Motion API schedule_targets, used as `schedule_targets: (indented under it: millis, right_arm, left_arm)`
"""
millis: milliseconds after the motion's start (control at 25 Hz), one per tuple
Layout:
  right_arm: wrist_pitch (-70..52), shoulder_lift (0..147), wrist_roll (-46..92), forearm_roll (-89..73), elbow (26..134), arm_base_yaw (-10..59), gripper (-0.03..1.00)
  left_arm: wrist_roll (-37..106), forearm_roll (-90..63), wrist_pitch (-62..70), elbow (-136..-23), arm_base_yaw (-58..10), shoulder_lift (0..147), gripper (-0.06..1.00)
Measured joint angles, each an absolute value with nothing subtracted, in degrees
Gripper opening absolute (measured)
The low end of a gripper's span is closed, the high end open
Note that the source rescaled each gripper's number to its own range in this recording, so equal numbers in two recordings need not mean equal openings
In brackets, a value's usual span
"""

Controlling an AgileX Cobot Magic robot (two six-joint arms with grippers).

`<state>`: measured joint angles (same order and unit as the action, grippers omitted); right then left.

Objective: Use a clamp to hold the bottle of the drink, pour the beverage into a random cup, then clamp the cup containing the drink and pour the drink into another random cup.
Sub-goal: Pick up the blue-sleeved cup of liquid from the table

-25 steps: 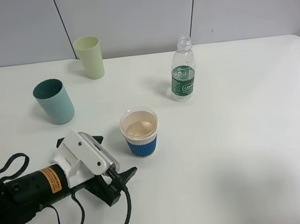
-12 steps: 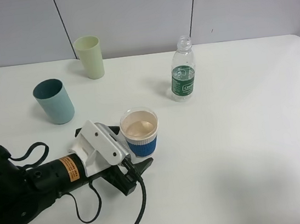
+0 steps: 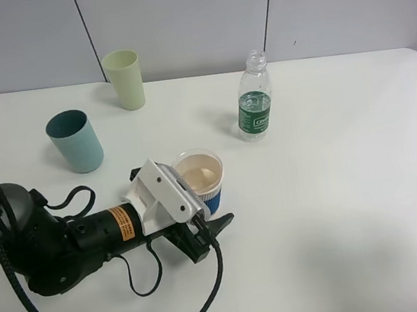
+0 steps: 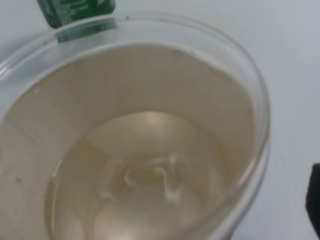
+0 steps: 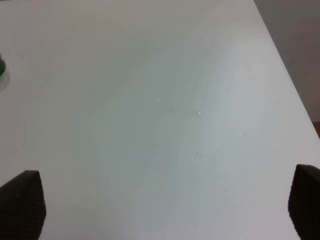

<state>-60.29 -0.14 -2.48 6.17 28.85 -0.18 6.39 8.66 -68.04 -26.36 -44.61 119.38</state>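
- left clamp (image 3: 206,196) is reaching in with jaws apart around the blue-sleeved cup (image 3: 205,173).
- bottle (image 3: 254,104) is standing at the cup's 1 o'clock.
- right clamp (image 5: 162,205) is hovering, jaws apart.

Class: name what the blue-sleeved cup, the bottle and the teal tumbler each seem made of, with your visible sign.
Blue-sleeved cup: likely clear plastic or glass, see-through glossy rim, ribbed sleeve.
Bottle: clear plastic, see-through, glossy, ridged neck.
Teal tumbler: probably plastic, smooth, even colour; ceramic not ruled out.
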Motion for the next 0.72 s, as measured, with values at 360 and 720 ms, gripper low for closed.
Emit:
schedule_targets:
  millis: [360, 720]
  right_arm:
    - [-60.3, -0.1, -2.5, 6.2, 28.9, -0.2, 1.0]
    - [-60.3, -0.1, -2.5, 6.2, 28.9, -0.2, 1.0]
  left_arm:
    - [6.4, 9.5, -67.4, -28.8, -44.6, 119.7, 1.0]
    - [6.2, 9.5, -67.4, -30.5, -44.6, 122.2, 1.0]
